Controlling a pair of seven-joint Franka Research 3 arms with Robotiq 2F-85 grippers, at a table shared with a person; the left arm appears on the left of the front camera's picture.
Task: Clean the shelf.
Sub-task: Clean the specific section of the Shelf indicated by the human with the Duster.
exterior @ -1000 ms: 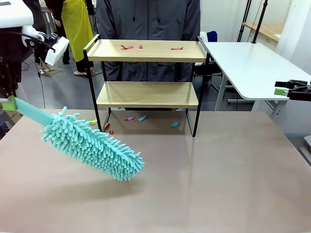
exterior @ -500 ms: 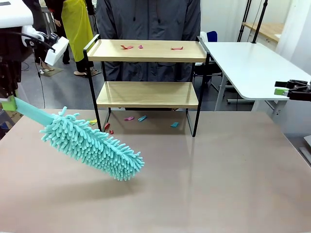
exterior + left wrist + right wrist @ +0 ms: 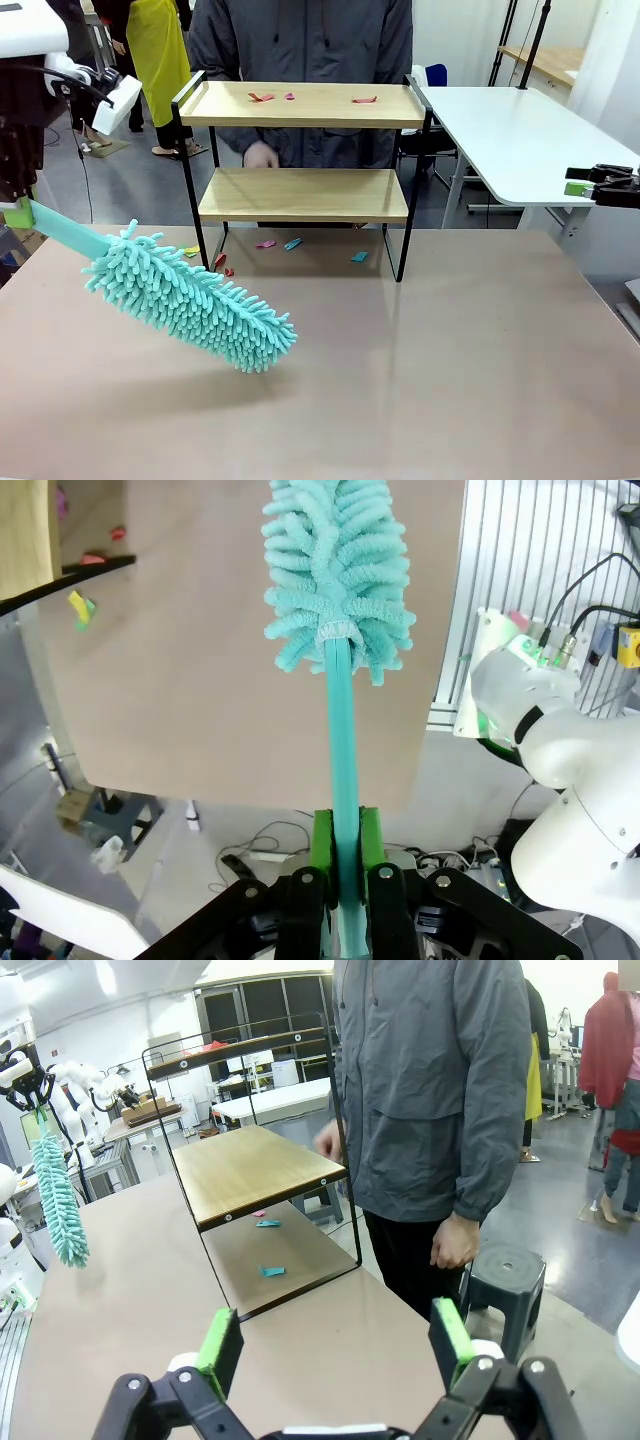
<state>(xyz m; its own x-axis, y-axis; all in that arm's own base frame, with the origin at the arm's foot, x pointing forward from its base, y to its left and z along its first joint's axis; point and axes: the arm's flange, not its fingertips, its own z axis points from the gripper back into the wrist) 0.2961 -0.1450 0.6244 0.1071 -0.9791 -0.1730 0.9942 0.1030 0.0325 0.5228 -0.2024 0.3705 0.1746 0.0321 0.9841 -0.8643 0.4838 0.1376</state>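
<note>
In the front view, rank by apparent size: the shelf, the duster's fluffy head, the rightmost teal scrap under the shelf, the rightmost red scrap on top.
1. shelf
2. duster head, though nearer the camera
3. teal scrap and red scrap: tiny, too alike to rank

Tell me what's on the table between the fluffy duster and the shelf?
In the front view, a few small scraps, red and yellow, lie by the left leg of the shelf, just past the duster; otherwise bare table.
</note>
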